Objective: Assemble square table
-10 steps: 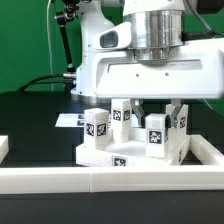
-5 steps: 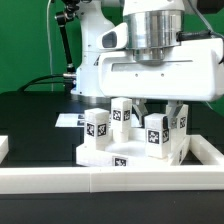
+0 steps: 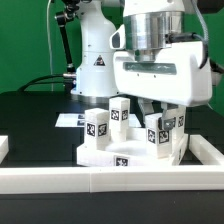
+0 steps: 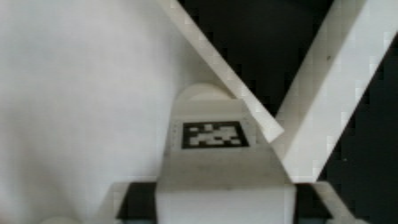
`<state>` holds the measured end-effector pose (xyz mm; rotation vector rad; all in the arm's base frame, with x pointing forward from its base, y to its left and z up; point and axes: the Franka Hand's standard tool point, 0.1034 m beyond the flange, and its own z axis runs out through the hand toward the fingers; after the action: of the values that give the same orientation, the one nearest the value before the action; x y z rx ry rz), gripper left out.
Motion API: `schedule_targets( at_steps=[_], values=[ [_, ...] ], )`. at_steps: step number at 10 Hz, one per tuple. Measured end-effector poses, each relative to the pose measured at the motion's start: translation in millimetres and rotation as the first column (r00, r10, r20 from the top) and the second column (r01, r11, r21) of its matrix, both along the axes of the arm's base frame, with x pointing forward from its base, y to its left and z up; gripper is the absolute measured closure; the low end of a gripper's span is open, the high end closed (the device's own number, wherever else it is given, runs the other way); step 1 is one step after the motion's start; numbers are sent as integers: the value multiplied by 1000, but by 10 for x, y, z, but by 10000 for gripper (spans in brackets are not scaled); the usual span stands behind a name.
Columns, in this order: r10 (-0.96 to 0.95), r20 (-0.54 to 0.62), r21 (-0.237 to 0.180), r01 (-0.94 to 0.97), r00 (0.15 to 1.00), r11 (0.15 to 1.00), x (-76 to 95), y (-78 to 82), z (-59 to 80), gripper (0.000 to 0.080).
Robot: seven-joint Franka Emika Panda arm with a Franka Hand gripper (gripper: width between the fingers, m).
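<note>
while the big white arm (image 3: pixel 150 60) fills the top of the exterior view, the black desk (image 3: pixel 40 115) lies under it with a long white wall (image 3: pixel 110 180) along the near edge. the square table (image 3: pixel 125 152) sits upside down on the desk, just behind that wall, near the middle of the view. four short white legs stand up from its corners, each with a black-and-white tag. one leg (image 3: pixel 96 127) is at the exterior view's left, one leg (image 3: pixel 121 112) is at the back, one leg (image 3: pixel 157 135) is at the front on the exterior view's right. the last leg (image 3: pixel 178 124) is at the far corner on the exterior view's right, right under the arm. the pincer (image 3: pixel 162 108) reaches down to the front leg on the exterior view's right. in the wrist view the tagged leg (image 4: pixel 217 135) stands between the two dark fingertips (image 4: pixel 143 200), which pinch its sides.
</note>
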<state>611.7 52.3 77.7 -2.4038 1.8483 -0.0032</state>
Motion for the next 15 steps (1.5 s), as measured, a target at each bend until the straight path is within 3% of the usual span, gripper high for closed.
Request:
schedule_targets(
  at_steps=[3,5,8,11,14,15],
  values=[
    [-243,-21,27,244,970,969,8,-4,-6,509],
    [-421,-45,34,422,906,906,6,36,-10,509],
    [-553,-71,35,556,830,831,1,45,-12,509],
    [-611,-86,34,616,787,787,-3,50,-15,509],
    [-556,-78,35,559,828,828,-4,55,-16,509],
    [-523,-73,36,526,849,850,-4,61,-16,297]
  ],
)
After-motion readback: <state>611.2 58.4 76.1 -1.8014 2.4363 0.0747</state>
